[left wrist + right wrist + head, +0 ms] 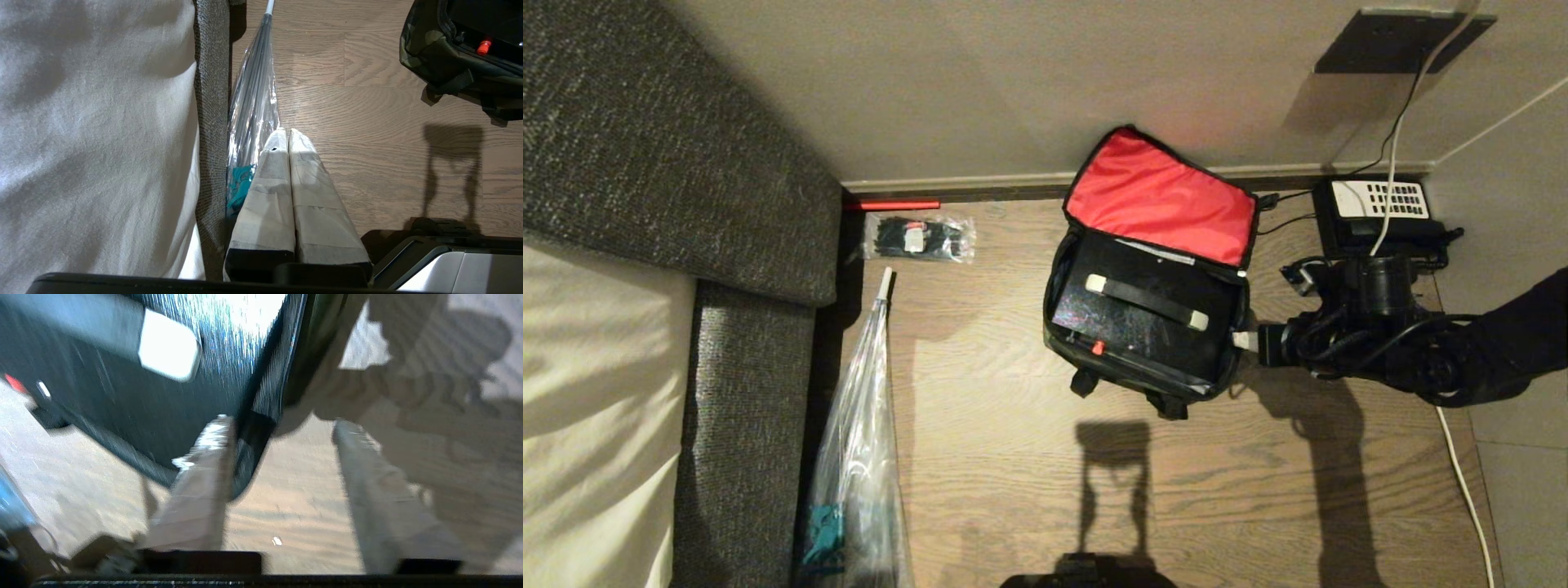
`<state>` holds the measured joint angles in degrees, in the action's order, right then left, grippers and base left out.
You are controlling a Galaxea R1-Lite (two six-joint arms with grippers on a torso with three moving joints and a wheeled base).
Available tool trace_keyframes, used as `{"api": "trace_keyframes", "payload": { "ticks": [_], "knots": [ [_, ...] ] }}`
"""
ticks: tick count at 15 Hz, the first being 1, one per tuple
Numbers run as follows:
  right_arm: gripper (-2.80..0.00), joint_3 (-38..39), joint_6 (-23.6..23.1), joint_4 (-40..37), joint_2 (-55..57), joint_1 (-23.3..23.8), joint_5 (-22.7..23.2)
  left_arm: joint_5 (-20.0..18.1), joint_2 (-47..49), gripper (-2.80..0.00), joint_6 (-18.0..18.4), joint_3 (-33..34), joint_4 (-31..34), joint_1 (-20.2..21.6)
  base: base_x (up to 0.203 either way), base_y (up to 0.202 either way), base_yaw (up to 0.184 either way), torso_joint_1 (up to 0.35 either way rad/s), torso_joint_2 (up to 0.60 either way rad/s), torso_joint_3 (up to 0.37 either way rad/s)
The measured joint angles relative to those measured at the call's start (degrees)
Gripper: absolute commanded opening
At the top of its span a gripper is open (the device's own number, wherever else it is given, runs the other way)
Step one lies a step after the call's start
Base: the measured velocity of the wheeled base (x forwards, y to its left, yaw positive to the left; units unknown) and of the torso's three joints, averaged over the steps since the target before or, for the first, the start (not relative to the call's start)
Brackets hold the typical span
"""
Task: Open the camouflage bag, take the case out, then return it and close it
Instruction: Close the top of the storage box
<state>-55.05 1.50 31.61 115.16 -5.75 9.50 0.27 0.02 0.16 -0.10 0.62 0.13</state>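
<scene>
The camouflage bag (1058, 331) sits on the wooden floor by the wall, its red-lined lid (1160, 196) standing up. Inside lies the flat black case (1127, 331), with its strap handle (1146, 301) on white ends and a small red latch (1098, 348). My right gripper (1243, 340) is at the bag's right side, level with the rim. In the right wrist view it (282, 424) is open, the bag's corner edge (253, 433) beside one finger and bare floor between the fingers. My left gripper (288, 132) is parked, shut and empty, above the floor; the bag's corner (425, 49) lies far off.
A black telephone (1380, 204) with a white keypad sits right of the bag; a white cable (1462, 474) runs along the floor. A plastic-wrapped umbrella (866, 425), a clear packet of black parts (919, 237) and a red stick (890, 205) lie left, beside grey upholstery (645, 163).
</scene>
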Motion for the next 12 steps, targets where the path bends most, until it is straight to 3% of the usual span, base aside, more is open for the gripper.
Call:
{"api": "trace_keyframes", "payload": {
  "ticks": [5, 7, 12],
  "knots": [
    [0.00, 7.35, -6.87, -0.39, -5.32, -0.35, 0.04, -0.02, 0.00, -2.80, 0.02, 0.00, 0.01, 0.02, 0.000, 0.000, 0.000, 0.000, 0.00, 0.000],
    [0.00, 9.04, -7.39, -1.85, -7.97, -2.54, 0.17, -0.02, 0.00, -2.80, 0.01, 0.00, 0.00, -0.02, 0.000, 0.000, 0.000, 0.000, 0.00, 0.000],
    [0.00, 8.52, -0.73, -5.04, -10.25, -13.19, 0.19, -0.02, 0.00, -2.80, 0.00, 0.00, -0.02, -0.02, 0.000, 0.000, 0.000, 0.000, 0.00, 0.000]
  ]
}}
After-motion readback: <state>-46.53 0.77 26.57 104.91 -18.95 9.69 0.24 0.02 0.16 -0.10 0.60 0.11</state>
